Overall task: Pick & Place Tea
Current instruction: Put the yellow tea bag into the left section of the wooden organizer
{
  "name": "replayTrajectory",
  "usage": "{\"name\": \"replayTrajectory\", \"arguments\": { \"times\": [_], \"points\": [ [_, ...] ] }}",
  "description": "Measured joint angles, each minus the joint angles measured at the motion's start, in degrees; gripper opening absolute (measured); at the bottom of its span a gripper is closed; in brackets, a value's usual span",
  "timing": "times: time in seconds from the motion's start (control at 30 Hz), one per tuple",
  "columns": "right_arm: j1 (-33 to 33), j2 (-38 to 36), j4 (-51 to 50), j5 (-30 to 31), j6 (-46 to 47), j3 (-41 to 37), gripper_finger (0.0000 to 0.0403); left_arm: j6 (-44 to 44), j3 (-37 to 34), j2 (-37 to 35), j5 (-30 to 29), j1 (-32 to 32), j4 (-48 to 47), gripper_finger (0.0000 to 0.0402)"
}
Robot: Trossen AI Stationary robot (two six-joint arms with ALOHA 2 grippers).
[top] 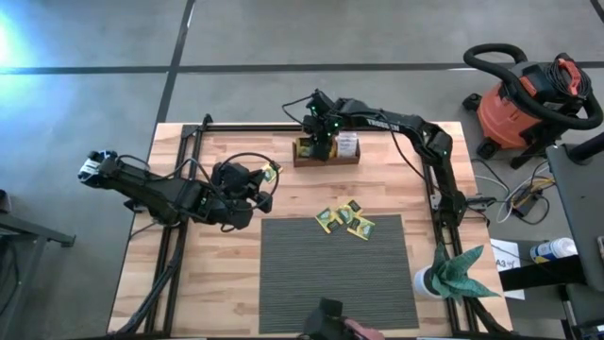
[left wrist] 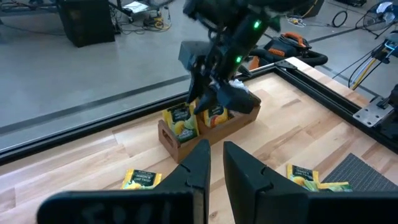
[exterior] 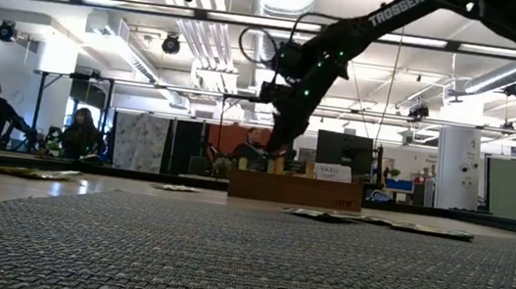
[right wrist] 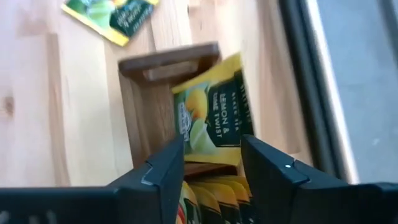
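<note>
1. Right gripper [top: 321, 140]: positioned over the wooden tray [top: 327, 157] at the middle of the table's far edge, pointing down into the tray's left end compartment. Its fingers [right wrist: 163, 163] stand parted, released; a yellow-green sachet [right wrist: 214, 112] labelled "Lemon & Lime Twist" stands on edge in the gap between them, inside that compartment, touched by neither finger as far as the right wrist view shows.
2. Further yellow sachets [right wrist: 214, 196] are packed upright in the adjoining compartment, closer to the wrist camera.
3. Left wrist view: the tray [left wrist: 186, 146] holds a yellow sachet [left wrist: 177, 121] in its end compartment and an orange one [left wrist: 214, 116] in the next, both partly behind the right gripper [left wrist: 208, 102].
4. Left gripper [top: 264, 184]: above the bare wood left of the grey mat [top: 335, 274], near the table's left-centre. Its fingers [left wrist: 242, 168] stand close together with a narrow gap between them and nothing in it.
5. Loose tea: one sachet [top: 272, 172] lies on the wood just beside the left gripper; a cluster of sachets [top: 345, 220] lies at the mat's far edge.
</note>
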Motion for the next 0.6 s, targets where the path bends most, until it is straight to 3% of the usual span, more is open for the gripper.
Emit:
{"name": "replayTrajectory", "arguments": {
  "times": [0.6],
  "points": [
    [0.62, -11.21, -4.4, -1.76, 0.14, -0.17, 0.0149, 0.31, 0.0, 0.0, 0.03, 0.0, -0.03, 0.0039]
  ]
}}
